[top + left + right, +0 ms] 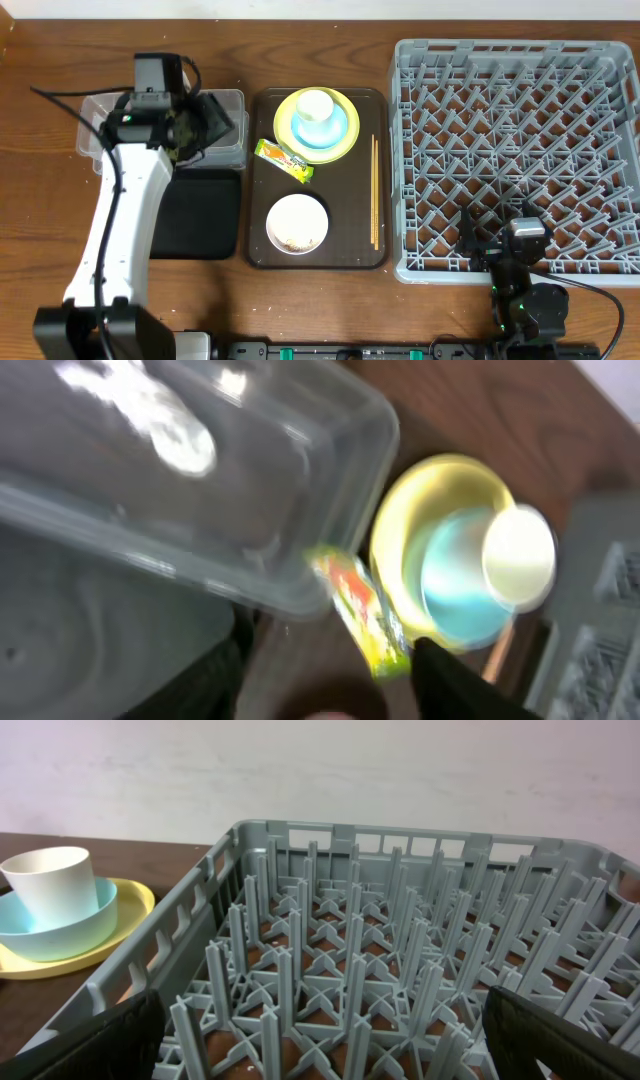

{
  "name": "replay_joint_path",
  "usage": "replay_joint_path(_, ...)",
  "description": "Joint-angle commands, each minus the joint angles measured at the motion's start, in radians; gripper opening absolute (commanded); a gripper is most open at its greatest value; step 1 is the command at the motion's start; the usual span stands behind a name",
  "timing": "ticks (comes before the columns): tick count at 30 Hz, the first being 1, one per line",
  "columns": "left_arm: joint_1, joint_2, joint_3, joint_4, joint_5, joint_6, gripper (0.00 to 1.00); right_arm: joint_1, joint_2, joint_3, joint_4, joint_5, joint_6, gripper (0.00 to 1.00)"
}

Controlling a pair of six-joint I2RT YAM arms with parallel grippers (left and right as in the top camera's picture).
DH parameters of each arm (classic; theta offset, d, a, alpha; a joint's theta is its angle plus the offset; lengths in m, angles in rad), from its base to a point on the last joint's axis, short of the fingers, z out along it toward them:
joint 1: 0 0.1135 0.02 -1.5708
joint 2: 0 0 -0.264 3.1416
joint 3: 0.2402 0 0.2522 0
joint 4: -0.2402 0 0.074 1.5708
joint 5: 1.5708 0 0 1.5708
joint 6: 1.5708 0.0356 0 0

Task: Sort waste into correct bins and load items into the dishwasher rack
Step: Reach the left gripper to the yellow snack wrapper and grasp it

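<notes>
My left gripper [205, 125] hovers over the right end of the clear tub [100, 135], half open, with nothing between its dark fingers [455, 685]. In the left wrist view a blurred white patch lies inside the tub [200, 490]; I cannot tell whether it is the tissue. The green-and-orange wrapper [285, 158] [360, 610] lies on the brown tray beside the yellow plate [345, 140], which carries the blue bowl [338, 128] and the cream cup [314, 105]. The white bowl [297, 222] holds a few scraps. Chopsticks [375, 190] lie along the tray's right side. My right gripper [500, 245] stands open over the front edge of the grey rack [515, 150].
The shallow black tray [200, 212] lies in front of the tub, partly under my left arm. The dark brown serving tray [262, 200] sits between the bins and the rack. The rack's upright pegs [350, 950] fill the right wrist view.
</notes>
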Motion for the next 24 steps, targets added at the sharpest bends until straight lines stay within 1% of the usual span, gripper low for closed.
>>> replay_joint_path(1,0.003,0.010,0.015,-0.057,0.098,0.006,0.53,0.009,-0.005,-0.002,-0.004,-0.004,-0.006,0.99)
replay_joint_path(5,-0.019,0.016,-0.002,-0.098,0.131,0.007,0.50,0.009,-0.005,-0.002,-0.004,-0.004,-0.006,0.99)
replay_joint_path(8,-0.054,0.021,-0.014,-0.102,0.130,0.006,0.42,0.009,-0.005,-0.002,-0.004,-0.004,-0.006,0.99)
replay_joint_path(13,-0.148,0.029,-0.018,-0.084,0.127,-0.017,0.38,0.009,-0.005,-0.002,-0.004,-0.004,-0.006,0.99)
replay_joint_path(14,-0.167,0.034,-0.018,-0.075,0.118,-0.018,0.36,0.009,-0.005,-0.002,-0.004,-0.004,-0.006,0.99)
replay_joint_path(15,-0.188,0.037,-0.018,-0.071,0.098,-0.034,0.35,0.009,-0.005,-0.002,-0.004,-0.004,-0.006,0.99)
replay_joint_path(21,-0.314,0.066,-0.018,-0.064,-0.161,-0.239,0.35,0.009,-0.005,-0.002,-0.004,-0.004,-0.006,0.99)
replay_joint_path(24,-0.357,0.083,-0.018,-0.036,-0.230,-0.291,0.35,0.009,-0.005,-0.002,-0.004,-0.004,-0.006,0.99)
